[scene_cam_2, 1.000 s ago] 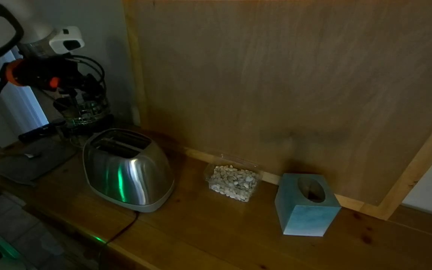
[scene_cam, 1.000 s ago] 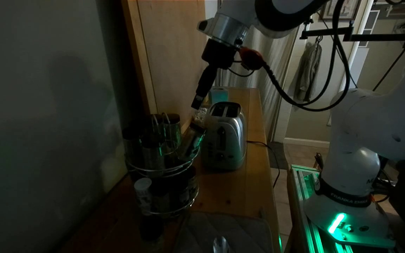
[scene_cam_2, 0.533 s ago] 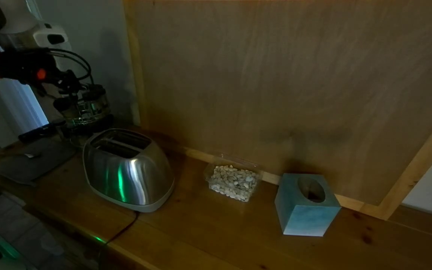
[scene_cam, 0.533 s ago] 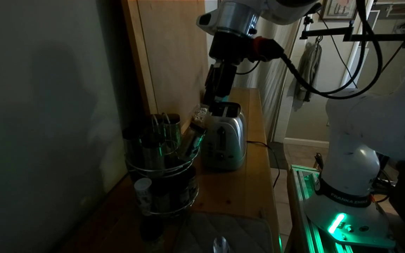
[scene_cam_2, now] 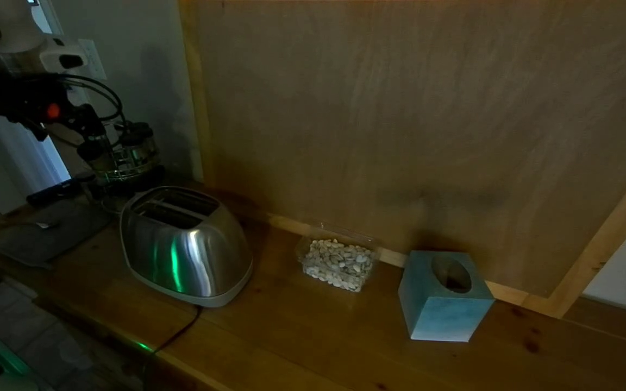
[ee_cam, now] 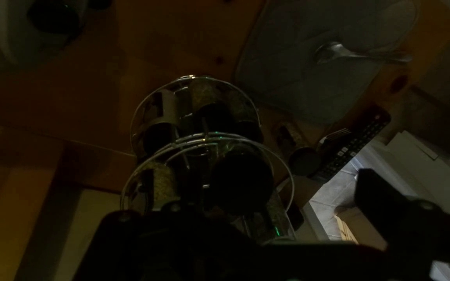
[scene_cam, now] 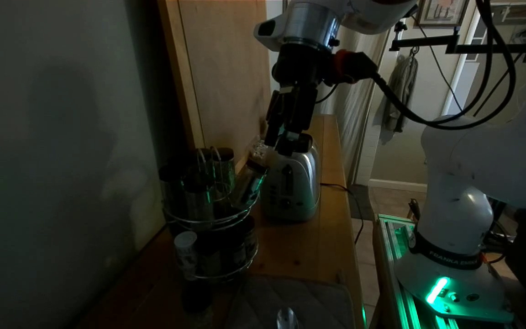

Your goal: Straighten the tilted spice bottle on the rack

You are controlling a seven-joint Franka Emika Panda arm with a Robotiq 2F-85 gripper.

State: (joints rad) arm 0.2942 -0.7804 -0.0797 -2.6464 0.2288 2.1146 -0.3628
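Turning and sliding sideways, the tool (scene_cam: 277, 144) has changed from the thin, edge-on outline of a second ago to one that shows both fingers side by side in an exterior view. They stand wide apart there and in the wrist view, with nothing gripped that I can see. The spice bottle (scene_cam: 248, 185) has not budged: it leans on the upper tier of the wire spice rack (scene_cam: 208, 222), cap end tipped out towards the toaster (scene_cam: 297, 183), which stands on the bench (scene_cam: 290, 251). The fingertips hang above that end, off to its toaster side, apparently not touching. A dark jar lid (ee_cam: 242, 183) shows in the wrist view, too dim to say whose.

For the task, I read the turn as lining up a grasp; the righting itself has not begun. Next, likely, the fingers must come down astride the leaning bottle and ease it upright. The main risk, I judge, is clipping the toaster or knocking the neighbouring jars (scene_cam: 199, 203).
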